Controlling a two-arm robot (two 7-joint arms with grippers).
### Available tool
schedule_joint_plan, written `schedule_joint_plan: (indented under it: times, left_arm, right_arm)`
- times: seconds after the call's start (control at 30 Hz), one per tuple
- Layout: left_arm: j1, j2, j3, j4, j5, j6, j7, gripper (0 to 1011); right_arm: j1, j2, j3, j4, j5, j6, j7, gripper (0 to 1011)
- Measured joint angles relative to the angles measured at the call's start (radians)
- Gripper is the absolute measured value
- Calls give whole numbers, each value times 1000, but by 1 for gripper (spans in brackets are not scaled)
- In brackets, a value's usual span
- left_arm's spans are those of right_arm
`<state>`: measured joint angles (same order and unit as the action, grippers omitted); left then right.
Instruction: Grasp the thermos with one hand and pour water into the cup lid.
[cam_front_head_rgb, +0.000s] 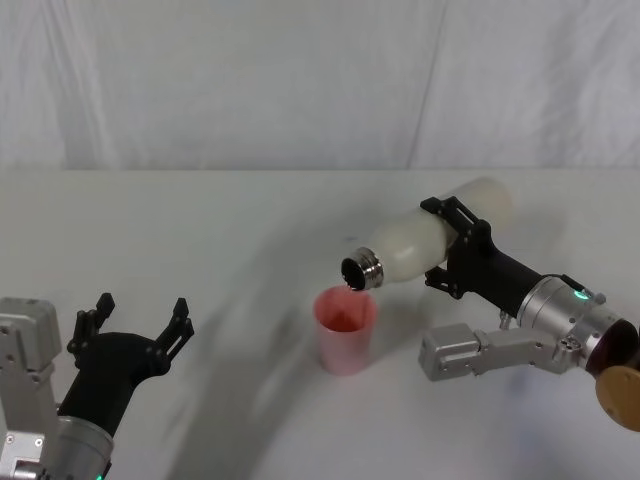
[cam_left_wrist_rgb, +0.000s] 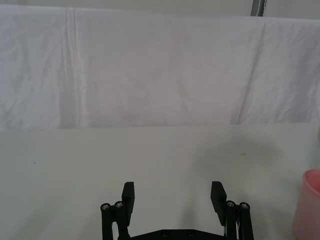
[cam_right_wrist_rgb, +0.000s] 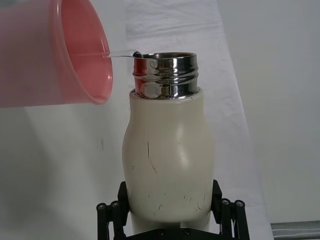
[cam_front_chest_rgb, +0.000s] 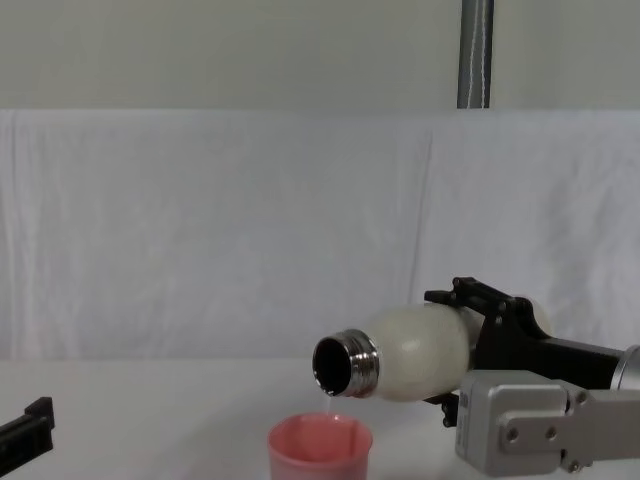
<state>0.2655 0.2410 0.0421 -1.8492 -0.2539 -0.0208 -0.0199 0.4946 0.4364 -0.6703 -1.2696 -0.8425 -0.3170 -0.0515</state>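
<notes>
The cream-white thermos (cam_front_head_rgb: 420, 240) lies tipped nearly level in the air, its steel neck (cam_front_head_rgb: 360, 270) just above the pink cup lid (cam_front_head_rgb: 346, 330). My right gripper (cam_front_head_rgb: 455, 245) is shut on the thermos body. In the right wrist view a thin stream of water runs from the thermos (cam_right_wrist_rgb: 167, 160) mouth into the cup lid (cam_right_wrist_rgb: 55, 55), with the right gripper (cam_right_wrist_rgb: 170, 212) clamping the bottle's lower body. The chest view shows the thermos (cam_front_chest_rgb: 410, 352) mouth over the cup lid (cam_front_chest_rgb: 320, 450). My left gripper (cam_front_head_rgb: 140, 318) hovers open near the table's front left, holding nothing.
The white table (cam_front_head_rgb: 200, 230) runs back to a white cloth backdrop (cam_front_head_rgb: 300, 80). A grey pole (cam_front_chest_rgb: 476, 52) rises behind the backdrop. The left wrist view has the left gripper (cam_left_wrist_rgb: 173, 196) over bare tabletop, with the cup lid (cam_left_wrist_rgb: 307, 205) at the frame's edge.
</notes>
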Motion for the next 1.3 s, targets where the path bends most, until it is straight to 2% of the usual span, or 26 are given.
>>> schedule_joint_plan:
  times: [1.3]
  left_arm:
    - [0, 0, 0, 0, 0, 0, 0, 1001]
  right_arm:
    - [0, 0, 3, -4, 5, -2, 5, 959]
